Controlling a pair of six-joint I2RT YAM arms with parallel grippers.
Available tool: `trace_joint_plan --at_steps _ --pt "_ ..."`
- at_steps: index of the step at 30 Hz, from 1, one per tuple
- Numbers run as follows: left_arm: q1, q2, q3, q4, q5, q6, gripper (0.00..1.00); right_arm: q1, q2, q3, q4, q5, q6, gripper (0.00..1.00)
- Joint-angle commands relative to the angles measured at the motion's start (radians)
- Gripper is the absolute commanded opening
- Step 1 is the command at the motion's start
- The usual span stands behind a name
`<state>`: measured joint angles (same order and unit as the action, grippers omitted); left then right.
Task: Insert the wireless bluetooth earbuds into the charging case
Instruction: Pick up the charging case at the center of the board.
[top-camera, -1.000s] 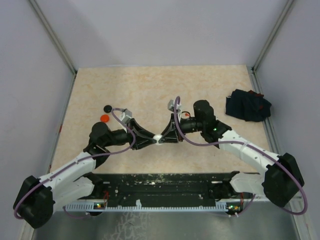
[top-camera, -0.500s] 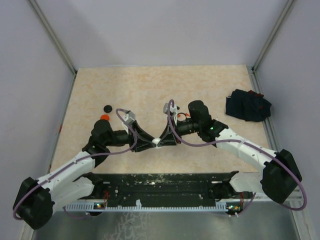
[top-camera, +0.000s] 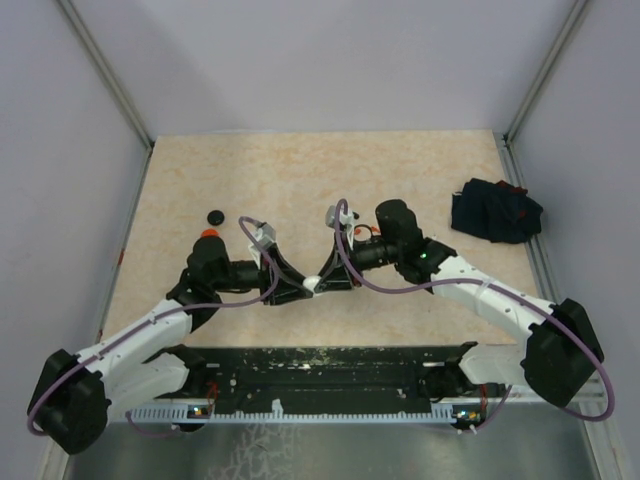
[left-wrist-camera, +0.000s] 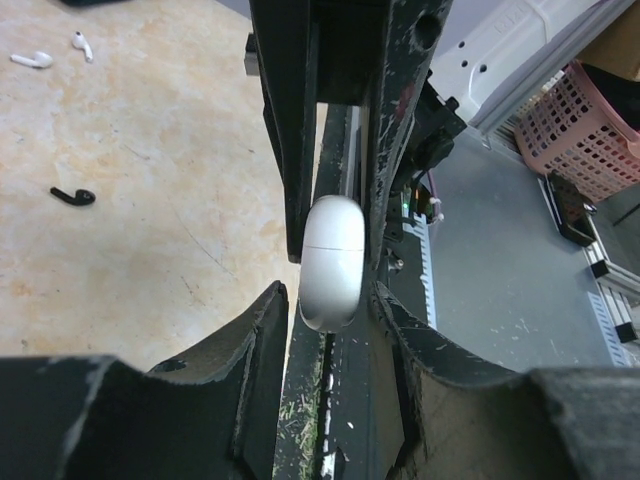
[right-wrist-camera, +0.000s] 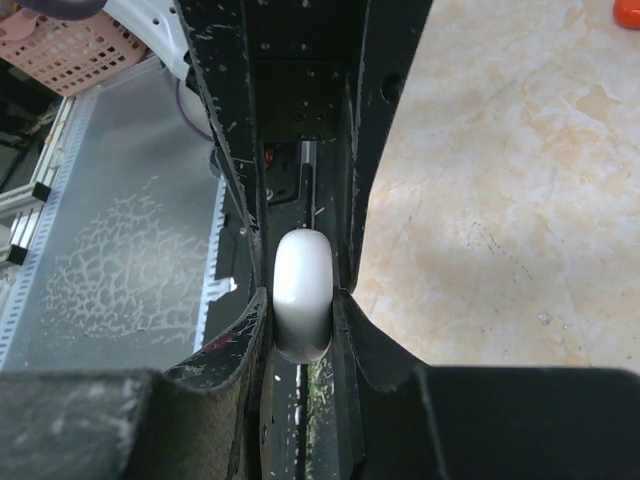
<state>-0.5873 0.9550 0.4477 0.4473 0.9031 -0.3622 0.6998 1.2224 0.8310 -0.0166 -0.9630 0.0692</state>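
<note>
A beige, marbled surface (top-camera: 320, 170) fills the bay, with 3 plain, pale lavender-grey walls (top-camera: 330, 60) closing it in at the left, back and right. 2 aluminium posts (top-camera: 105, 70) slant up from the far corners, where the walls meet. Along the near edge runs a black rail (top-camera: 330, 368), flecked with pale scuffs. In front of it sit a ribbed light-grey cable duct (top-camera: 330, 410) and a grey metal plate (top-camera: 330, 450) marked with a crack-like pattern. Past that edge, a pink lattice basket (left-wrist-camera: 585, 120) shows near a stretch of grey floor (left-wrist-camera: 500, 290). The light is soft and even, and shadows are faint.
</note>
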Motion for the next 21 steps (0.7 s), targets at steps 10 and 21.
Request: trace_joint_plan --at_steps 10,21 --pt "0.004 0.039 0.053 0.010 0.095 0.026 0.21 0.034 0.010 0.084 0.001 -0.025 -0.054 0.00" --pt "0.004 -0.068 0.006 0.007 0.012 0.066 0.00 0.032 -0.059 0.054 0.044 0.020 -0.032 0.26"
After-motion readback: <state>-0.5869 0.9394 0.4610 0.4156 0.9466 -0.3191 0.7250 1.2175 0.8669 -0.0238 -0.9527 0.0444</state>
